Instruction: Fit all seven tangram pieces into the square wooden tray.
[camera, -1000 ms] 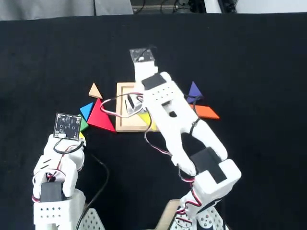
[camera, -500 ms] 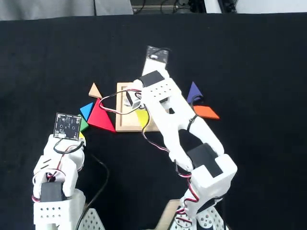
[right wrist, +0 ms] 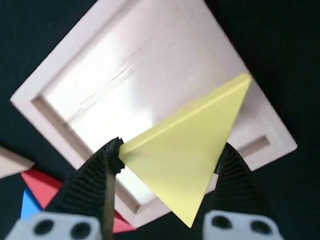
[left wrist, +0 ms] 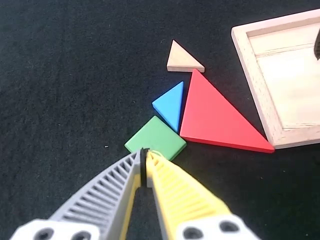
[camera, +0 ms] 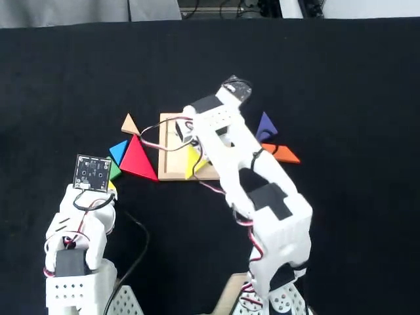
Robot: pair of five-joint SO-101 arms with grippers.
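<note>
The square wooden tray (camera: pixel 168 146) lies mid-table with nothing flat inside it (right wrist: pixel 55 80). My right gripper (right wrist: pixel 170 155) is shut on the yellow triangle (right wrist: pixel 190 140), held tilted over the tray's near corner (camera: pixel 195 161). Left of the tray lie the red triangle (camera: pixel 138 159), blue triangle (camera: pixel 119 151), tan triangle (camera: pixel 130 124) and green square (camera: pixel 115 170). My left gripper (left wrist: pixel 145 155) is shut and holds nothing, its tips just short of the green square (left wrist: pixel 156 139). A purple triangle (camera: pixel 265 125) and an orange parallelogram (camera: pixel 282 153) sit right of the tray.
The table is covered in black cloth. The right arm (camera: pixel 262 203) stretches over the tray's near right side and hides part of it. The left arm (camera: pixel 82 223) stands at the near left. The red triangle (left wrist: pixel 215 120) touches the tray's rim (left wrist: pixel 260 95).
The right arm's wrist has turned in place over the tray, holding the yellow triangle. The left arm has not moved.
</note>
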